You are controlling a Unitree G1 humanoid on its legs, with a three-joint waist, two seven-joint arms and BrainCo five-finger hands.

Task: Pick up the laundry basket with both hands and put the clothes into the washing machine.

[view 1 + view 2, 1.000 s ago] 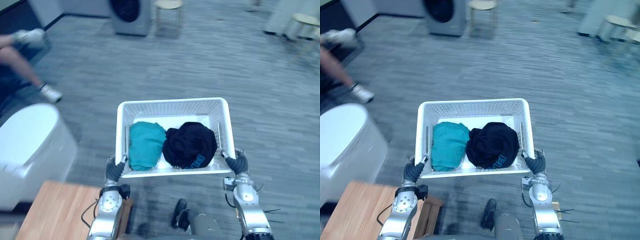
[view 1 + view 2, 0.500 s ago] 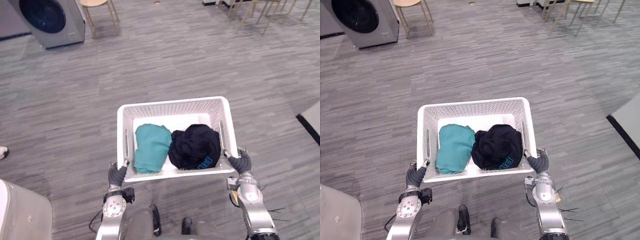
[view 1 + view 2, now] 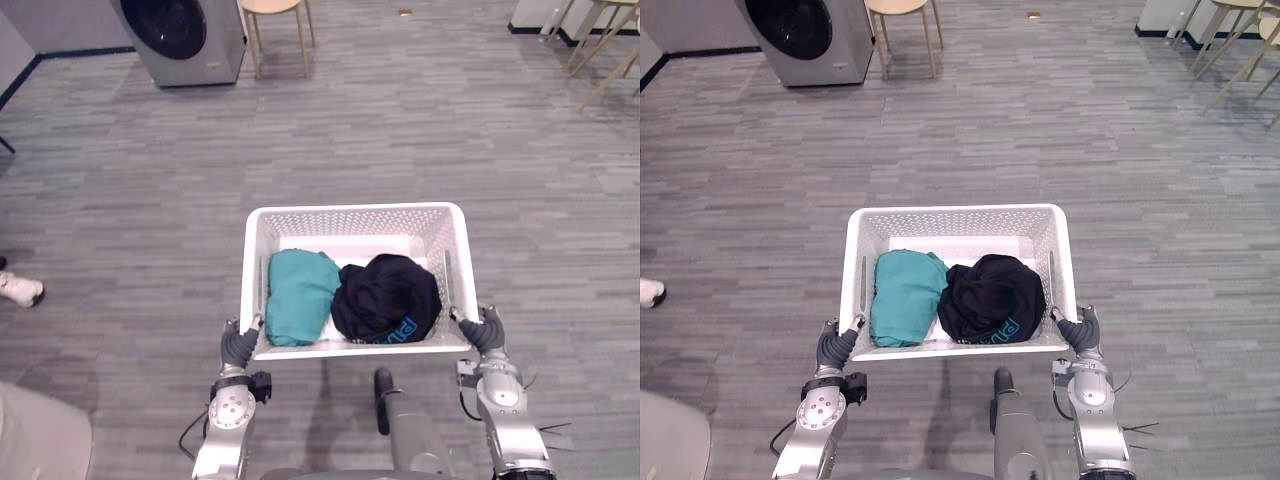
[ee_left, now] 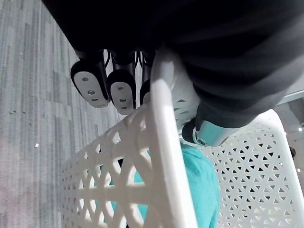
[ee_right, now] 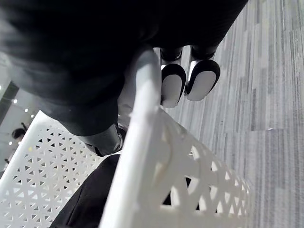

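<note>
Left hand (image 3: 238, 347) and right hand (image 3: 484, 331) each grip a near corner of the laundry basket (image 3: 350, 210), fingers curled outside the rim, thumbs inside. Teal garment (image 3: 298, 310) and black garment (image 3: 385, 298) lie inside.

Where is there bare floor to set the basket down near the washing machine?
The floor between the basket and the washing machine is bare, and so is the stretch to the basket's right. It is crowded at the far edge: a stool stands close beside the machine and chair legs stand in the far right corner.
</note>
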